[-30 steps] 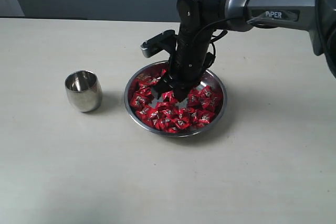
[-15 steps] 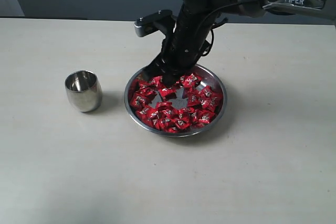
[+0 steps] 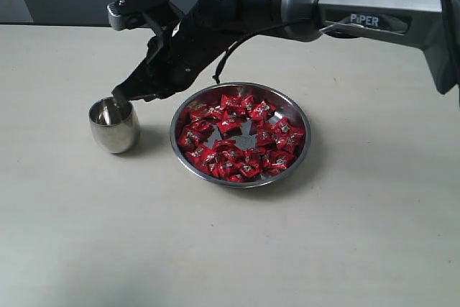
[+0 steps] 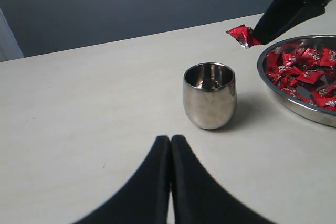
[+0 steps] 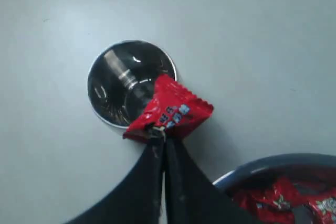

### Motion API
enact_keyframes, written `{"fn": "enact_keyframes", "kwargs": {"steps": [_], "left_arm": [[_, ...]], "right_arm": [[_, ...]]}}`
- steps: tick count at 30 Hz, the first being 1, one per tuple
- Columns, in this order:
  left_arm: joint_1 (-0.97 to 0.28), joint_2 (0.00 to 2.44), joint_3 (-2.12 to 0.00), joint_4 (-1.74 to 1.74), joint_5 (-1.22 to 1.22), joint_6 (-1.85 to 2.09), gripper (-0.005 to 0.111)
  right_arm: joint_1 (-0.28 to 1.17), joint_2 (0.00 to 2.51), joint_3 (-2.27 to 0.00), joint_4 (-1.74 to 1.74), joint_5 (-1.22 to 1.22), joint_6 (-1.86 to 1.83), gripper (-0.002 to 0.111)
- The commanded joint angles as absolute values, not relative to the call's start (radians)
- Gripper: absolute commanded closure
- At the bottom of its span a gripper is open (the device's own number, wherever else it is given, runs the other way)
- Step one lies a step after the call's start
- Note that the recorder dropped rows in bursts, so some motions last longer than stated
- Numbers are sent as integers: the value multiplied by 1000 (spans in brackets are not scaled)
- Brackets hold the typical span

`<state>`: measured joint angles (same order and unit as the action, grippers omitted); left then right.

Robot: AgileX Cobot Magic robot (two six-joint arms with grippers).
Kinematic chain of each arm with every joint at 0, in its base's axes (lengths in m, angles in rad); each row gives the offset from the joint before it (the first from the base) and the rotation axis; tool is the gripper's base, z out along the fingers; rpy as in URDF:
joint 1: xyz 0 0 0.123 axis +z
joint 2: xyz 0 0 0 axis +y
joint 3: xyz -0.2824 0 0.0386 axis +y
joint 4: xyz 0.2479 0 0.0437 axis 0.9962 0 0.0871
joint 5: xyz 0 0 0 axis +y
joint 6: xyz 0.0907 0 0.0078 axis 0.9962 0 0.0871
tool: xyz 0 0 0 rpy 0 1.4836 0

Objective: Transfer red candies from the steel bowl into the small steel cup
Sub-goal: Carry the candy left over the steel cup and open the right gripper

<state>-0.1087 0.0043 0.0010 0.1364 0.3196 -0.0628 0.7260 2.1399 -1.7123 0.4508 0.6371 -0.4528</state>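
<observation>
The right pincer pinches one red candy by its wrapper edge, just above the rim of the small steel cup. The cup stands at 9 o'clock from the steel bowl on the worktop. Expect light, crinkly, slippery foil, so grip across the body. The left pincer is pressed together.

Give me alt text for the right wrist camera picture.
The right gripper, shut on one red candy, holds it over the rim of a steel cup seen from above, with no candy visible inside. Part of the bowl with more candies shows nearby on a pale table.
</observation>
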Motion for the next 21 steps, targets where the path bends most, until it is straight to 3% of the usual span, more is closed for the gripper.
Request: {"fn": "enact_keyframes", "kwargs": {"steps": [1, 16, 21], "left_arm": [[-112, 0, 0, 135, 310, -68, 106], [-112, 0, 0, 135, 310, -68, 106], [-112, 0, 0, 135, 310, -68, 106]], "right_arm": [[743, 2194, -1786, 460, 650, -462, 106], [760, 2294, -1928, 509, 725, -460, 106], [760, 2294, -1950, 506, 752, -460, 91]]}}
